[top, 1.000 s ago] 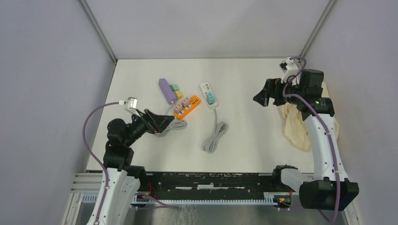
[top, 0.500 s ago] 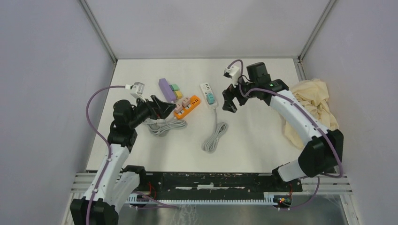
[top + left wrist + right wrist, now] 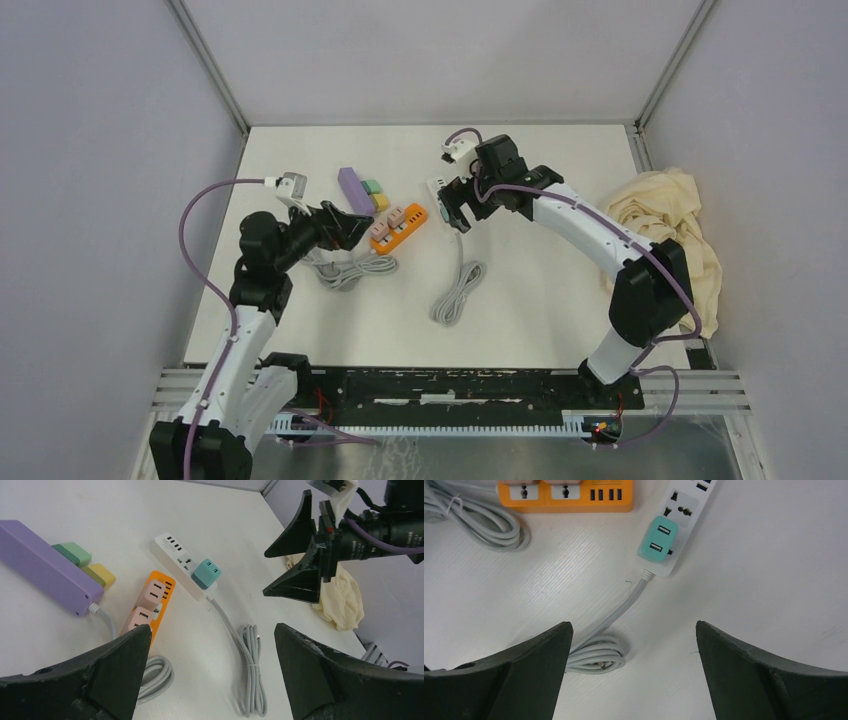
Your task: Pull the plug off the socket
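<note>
The teal plug (image 3: 656,540) is stuck in the white socket strip (image 3: 685,502), at the end where the grey cord (image 3: 596,657) comes out. The strip lies flat on the white table (image 3: 550,300), a bit past the middle toward 12 o'clock in the top view.

The right gripper (image 3: 634,625) hangs over the plug. Its two black fingers (image 3: 524,675) are spread wide, with nothing between them. In the right wrist view the plug sits at about 12 o'clock from the gap, and the fingers do not touch it. The cord runs off toward 7 o'clock and ends in a small coil.

At 9 o'clock from the white strip lies an orange strip (image 3: 400,228) with two pink plugs (image 3: 150,592) in it. At 10 o'clock from that is a purple strip (image 3: 354,190), with a green plug (image 3: 72,554) and a yellow plug (image 3: 100,574) at its side.

The left gripper (image 3: 345,225) is at 9 o'clock from the orange strip, just beside it. It is spread wide too and holds nothing.

A cream cloth (image 3: 670,215) lies at the table's 3 o'clock edge.
</note>
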Controlling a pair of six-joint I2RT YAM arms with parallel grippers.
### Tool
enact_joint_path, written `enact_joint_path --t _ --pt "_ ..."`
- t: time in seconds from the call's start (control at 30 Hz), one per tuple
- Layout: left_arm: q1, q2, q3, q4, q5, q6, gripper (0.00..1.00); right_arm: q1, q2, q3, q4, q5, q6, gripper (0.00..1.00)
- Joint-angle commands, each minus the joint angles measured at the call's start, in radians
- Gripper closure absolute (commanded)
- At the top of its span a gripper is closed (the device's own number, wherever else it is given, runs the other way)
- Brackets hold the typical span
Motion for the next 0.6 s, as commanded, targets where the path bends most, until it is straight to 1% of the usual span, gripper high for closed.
enact_joint_path --t 0.0,0.2,0.3,0.4,0.5,0.57 --pt "0.0 -0.055 -0.006 0.067 -0.011 0.024 0.01 0.012 0.04 0.013 0.067 0.12 0.1 0.0" --pt "0.0 -0.088 -0.016 0.082 -0.007 0.008 0.01 0.052 0.187 0.078 0.079 0.212 0.198 0.0" --pt "0.001 -0.09 -0.016 0.081 0.002 0.005 0.01 0.069 0.311 0.215 0.008 0.279 0.23 0.01" --pt "0.002 -0.091 -0.019 0.086 0.01 -0.001 0.01 0.068 0.402 0.312 -0.016 0.331 0.232 0.05" --pt "0.004 -0.091 -0.019 0.089 0.017 -0.005 0.01 0.069 0.465 0.366 -0.017 0.344 0.232 0.13" --pt "0.005 -0.091 -0.018 0.093 0.023 -0.007 0.0 0.069 0.513 0.413 -0.047 0.361 0.234 0.14"
